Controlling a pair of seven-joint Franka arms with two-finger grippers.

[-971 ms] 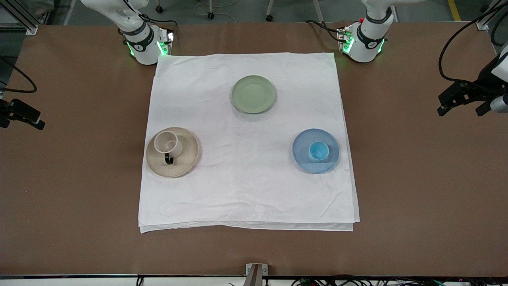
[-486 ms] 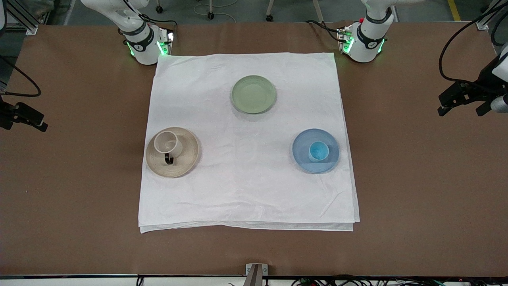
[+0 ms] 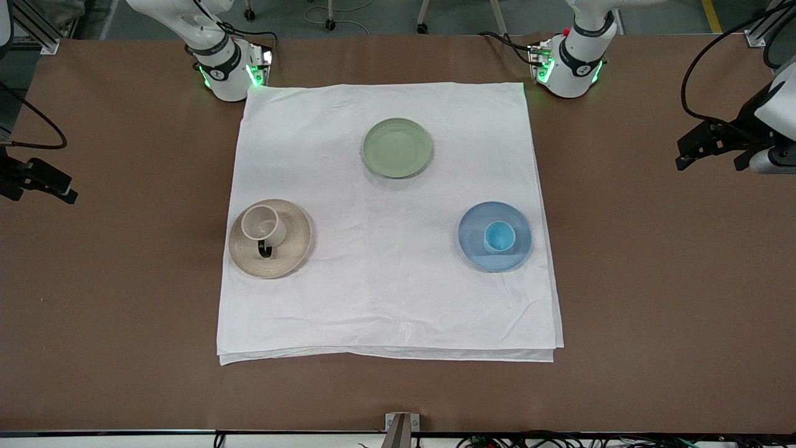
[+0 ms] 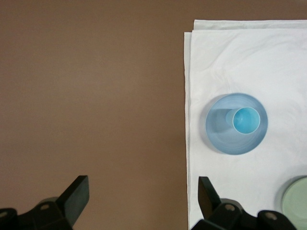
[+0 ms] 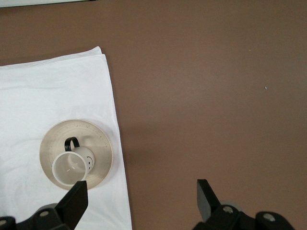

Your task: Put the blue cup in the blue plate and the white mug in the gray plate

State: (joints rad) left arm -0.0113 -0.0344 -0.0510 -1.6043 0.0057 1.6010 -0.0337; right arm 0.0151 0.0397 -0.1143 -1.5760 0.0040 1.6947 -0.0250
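Note:
The small light-blue blue cup [image 3: 499,236] [image 4: 246,120] stands upright in the blue plate [image 3: 472,239] [image 4: 223,139]. The white mug [image 3: 261,223] [image 5: 72,168] with its dark handle stands on the gray plate [image 3: 293,244] [image 5: 98,139]. My left gripper [image 3: 712,163] [image 4: 142,184] hangs open and empty over the bare brown table at the left arm's end, off the cloth. My right gripper [image 3: 37,194] [image 5: 141,187] hangs open and empty at the right arm's end, over the bare table, off the cloth.
A white cloth [image 3: 385,298] covers the table's middle and carries all three plates. An empty green plate [image 3: 397,148] [image 4: 295,201] lies on it nearer the robot bases. Brown table [image 3: 653,280] surrounds the cloth.
Both grippers have drifted slightly above the bare table at their ends. Cups and plates have not moved.

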